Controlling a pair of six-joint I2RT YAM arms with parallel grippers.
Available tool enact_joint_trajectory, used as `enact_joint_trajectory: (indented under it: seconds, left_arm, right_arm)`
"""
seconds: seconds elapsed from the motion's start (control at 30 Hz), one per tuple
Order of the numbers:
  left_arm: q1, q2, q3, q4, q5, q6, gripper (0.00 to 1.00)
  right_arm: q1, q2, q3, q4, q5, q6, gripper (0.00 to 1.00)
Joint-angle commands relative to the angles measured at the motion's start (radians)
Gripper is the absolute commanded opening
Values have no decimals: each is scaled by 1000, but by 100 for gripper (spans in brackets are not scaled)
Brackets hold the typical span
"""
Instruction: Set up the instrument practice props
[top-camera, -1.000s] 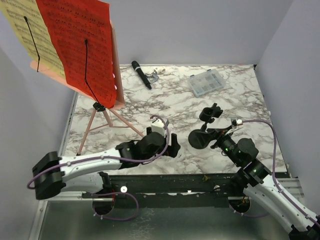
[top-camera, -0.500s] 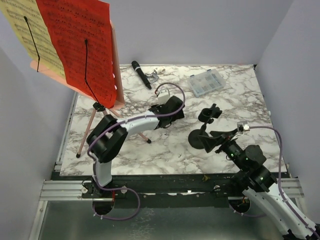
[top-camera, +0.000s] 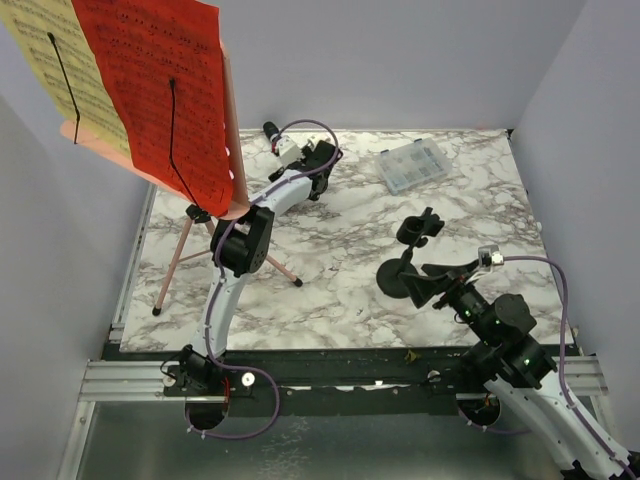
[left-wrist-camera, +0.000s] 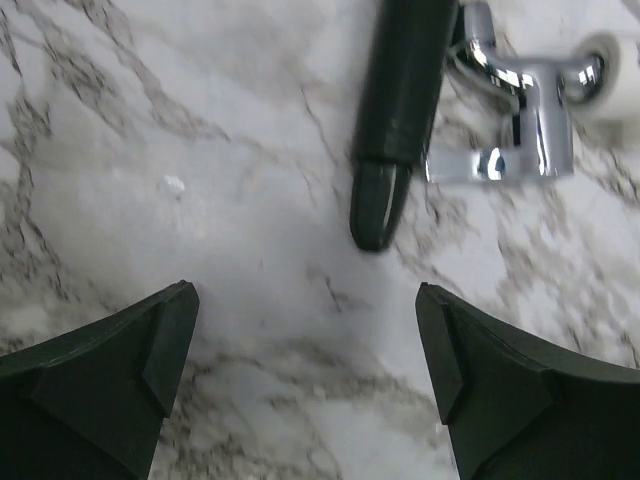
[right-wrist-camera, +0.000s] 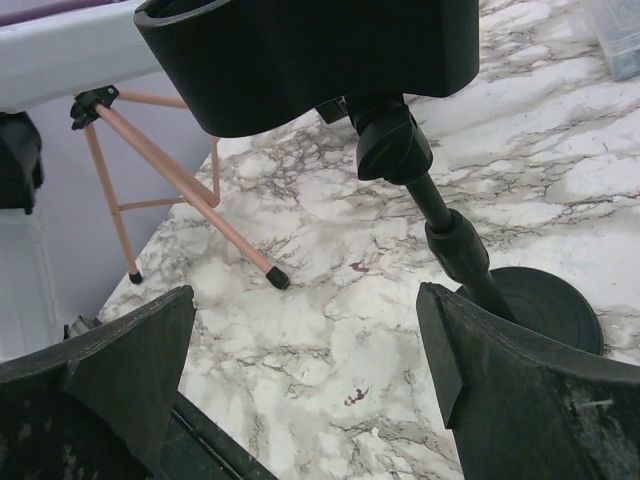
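Left arm (top-camera: 245, 240) has stretched to the microphone (left-wrist-camera: 400, 90), jaws spread near its tail; right arm (top-camera: 500, 325), well apart from it, jaws spread too.

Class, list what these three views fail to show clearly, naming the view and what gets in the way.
- Microphone: left wrist view, top edge cuts off its upper end; top view, the left arm covers most of it.
- Yellow page: top view, cropped by the frame edge.
- Clear box contents: top view, too small.
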Motion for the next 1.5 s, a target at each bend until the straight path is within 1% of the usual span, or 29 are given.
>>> enact_joint_trajectory:
  seconds: [0.0, 0.13, 0.23, 0.3, 0.4, 0.43, 0.5, 0.6, 0.7, 0.73, 0.8, 0.9, 1.07, 1.2, 1.3, 1.47]
  left_arm:
    - [46, 117, 179, -77, -163, 27, 99]
    - [66, 240, 346, -48, -190, 118, 99]
    - [71, 306, 432, -4, -189, 185, 95]
    - [72, 327, 437, 32, -200, 195, 94]
    - [82, 335, 396, 97, -162, 185, 88]
    - [85, 334, 382, 121, -145, 188, 84]
    - [86, 322, 352, 158, -119, 199, 72]
    - [79, 291, 302, 205, -76, 228, 50]
    - [46, 254, 271, 220, -56, 263, 37]
    - [34, 240, 257, 222, -56, 273, 30]
    - [3, 210, 226, 227, -58, 302, 20]
    - [-41, 158, 161, 228, -80, 326, 9]
    - [-112, 32, -10, 228, -92, 331, 0]
    - [-159, -108, -174, 228, -51, 289, 0]
    - [-193, -185, -276, 228, -14, 268, 0]
    - [-250, -318, -458, 223, 95, 206, 0]
  right_arm:
    - [3, -22, -10, -36, 10, 16, 100]
    - [3, -23, -3, -52, 8, 32, 100]
    - [3, -23, 12, -72, -4, 55, 100]
    - [2, -26, 16, -80, -5, 65, 100]
    - [2, -20, 28, -115, 24, 113, 100]
    - [2, -19, 38, -127, 32, 133, 100]
    - [3, -19, 54, -142, 25, 156, 100]
    - [3, -27, 78, -167, 23, 177, 100]
    - [2, -43, 107, -218, 34, 203, 100]
    - [3, -51, 112, -231, 35, 211, 100]
    - [3, -69, 117, -244, 33, 231, 100]
    - [3, -68, 133, -263, 26, 242, 100]
    - [2, -70, 142, -272, 23, 251, 100]
    - [2, -69, 137, -273, 39, 252, 100]
    - [3, -69, 137, -277, 40, 257, 100]
    - [3, -63, 137, -282, 51, 266, 100]
